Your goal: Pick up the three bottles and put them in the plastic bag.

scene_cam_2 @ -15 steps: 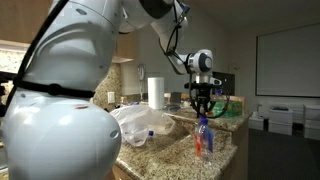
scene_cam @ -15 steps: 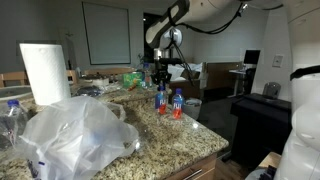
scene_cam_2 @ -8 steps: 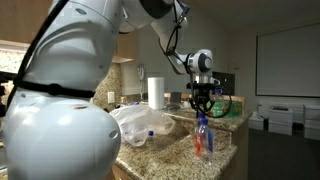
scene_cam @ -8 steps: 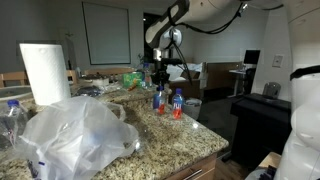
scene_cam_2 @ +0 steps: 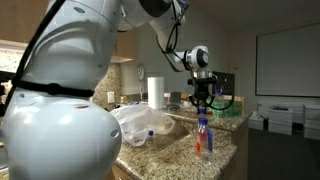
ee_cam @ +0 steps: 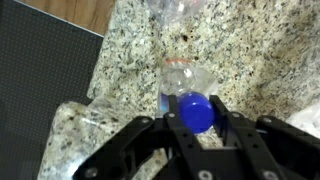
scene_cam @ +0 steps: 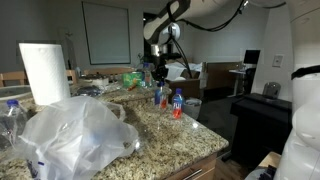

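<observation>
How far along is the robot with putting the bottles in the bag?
Done: maybe one; the third bottle is visible, right by the crinkled white plastic bag. In hand: the gripper looks closed on one small clear blue-capped bottle. Left: bagging it, then the second small bottle standing on the speckled granite counter.
</observation>
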Controlling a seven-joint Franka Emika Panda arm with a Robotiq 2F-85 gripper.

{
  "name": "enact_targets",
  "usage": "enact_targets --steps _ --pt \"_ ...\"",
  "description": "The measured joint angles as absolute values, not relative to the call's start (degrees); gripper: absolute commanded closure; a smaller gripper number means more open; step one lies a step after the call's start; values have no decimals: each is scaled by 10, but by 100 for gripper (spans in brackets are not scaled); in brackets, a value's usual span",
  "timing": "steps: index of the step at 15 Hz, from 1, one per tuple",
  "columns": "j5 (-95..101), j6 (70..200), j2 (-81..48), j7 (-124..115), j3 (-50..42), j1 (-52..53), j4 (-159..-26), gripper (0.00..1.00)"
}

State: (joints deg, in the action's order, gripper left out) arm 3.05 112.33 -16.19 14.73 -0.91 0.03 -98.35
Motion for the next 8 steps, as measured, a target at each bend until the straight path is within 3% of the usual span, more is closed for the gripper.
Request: enact_targets --steps 1,7,8 --pt "49 1107 -149 140 -4 10 -971 66" --pt "64 1043 -99 137 10 32 -961 66" --pt "65 1043 -100 137 9 31 -963 90"
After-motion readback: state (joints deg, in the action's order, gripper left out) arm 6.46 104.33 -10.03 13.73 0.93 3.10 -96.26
